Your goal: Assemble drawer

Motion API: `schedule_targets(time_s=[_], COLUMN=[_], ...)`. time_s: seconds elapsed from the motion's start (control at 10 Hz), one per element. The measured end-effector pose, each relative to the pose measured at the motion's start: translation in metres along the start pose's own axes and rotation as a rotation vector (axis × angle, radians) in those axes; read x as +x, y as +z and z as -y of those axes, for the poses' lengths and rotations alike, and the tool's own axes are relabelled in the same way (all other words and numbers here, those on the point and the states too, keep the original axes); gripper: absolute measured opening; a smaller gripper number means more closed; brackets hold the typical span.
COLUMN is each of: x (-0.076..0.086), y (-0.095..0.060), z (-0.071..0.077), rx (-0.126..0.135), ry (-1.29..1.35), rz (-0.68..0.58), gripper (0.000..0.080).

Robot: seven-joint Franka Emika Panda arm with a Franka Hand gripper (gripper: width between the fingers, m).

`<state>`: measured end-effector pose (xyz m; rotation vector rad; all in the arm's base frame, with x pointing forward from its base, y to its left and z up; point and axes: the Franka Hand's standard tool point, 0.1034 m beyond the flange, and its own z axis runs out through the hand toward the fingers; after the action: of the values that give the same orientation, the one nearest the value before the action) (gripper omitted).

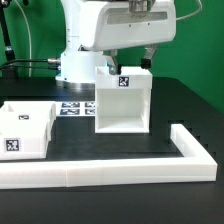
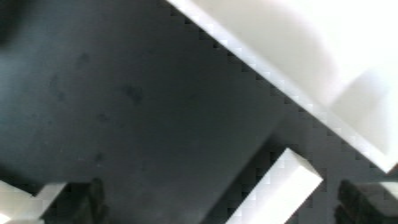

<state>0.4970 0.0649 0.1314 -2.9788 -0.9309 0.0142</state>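
1. The housing [image 1: 122, 102] is standing upright on the dark surface [image 1: 185, 100], a tray [image 1: 25, 127] sitting toward the exterior view's left.
2. The hand [image 1: 131, 62] is hovering behind its top, fingers spread apart.

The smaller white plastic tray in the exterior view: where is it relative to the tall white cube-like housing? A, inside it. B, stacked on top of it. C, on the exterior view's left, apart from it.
C: the smaller white plastic tray sits on the exterior view's left of the tall white cube-like housing, with black table showing between them.
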Motion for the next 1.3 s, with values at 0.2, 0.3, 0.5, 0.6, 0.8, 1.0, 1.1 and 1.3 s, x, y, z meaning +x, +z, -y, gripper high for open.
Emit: schedule_targets(time_s=[0.2,0.3,0.5,0.6,0.8,1.0,1.1,1.3], x=[-0.017,-0.028,-0.036,-0.035,-0.032,-0.032,-0.033,-0.033], y=[-0.005,-0.006,-0.007,-0.006,-0.001,-0.001,-0.001,0.009], z=[0.008,0.019,0.052,0.061,0.071,0.07,0.07,0.078], rx=[-0.032,-0.039,-0.044,-0.022,0.008,0.008,0.008,0.009], ry=[0.148,0.237,0.482,0.526,0.608,0.609,0.609,0.656], rz=[-0.057,-0.06,-0.032,-0.025,-0.024,-0.024,-0.023,-0.039], gripper=[0.065,0.065,0.065,0.065,0.065,0.065,0.065,0.065])
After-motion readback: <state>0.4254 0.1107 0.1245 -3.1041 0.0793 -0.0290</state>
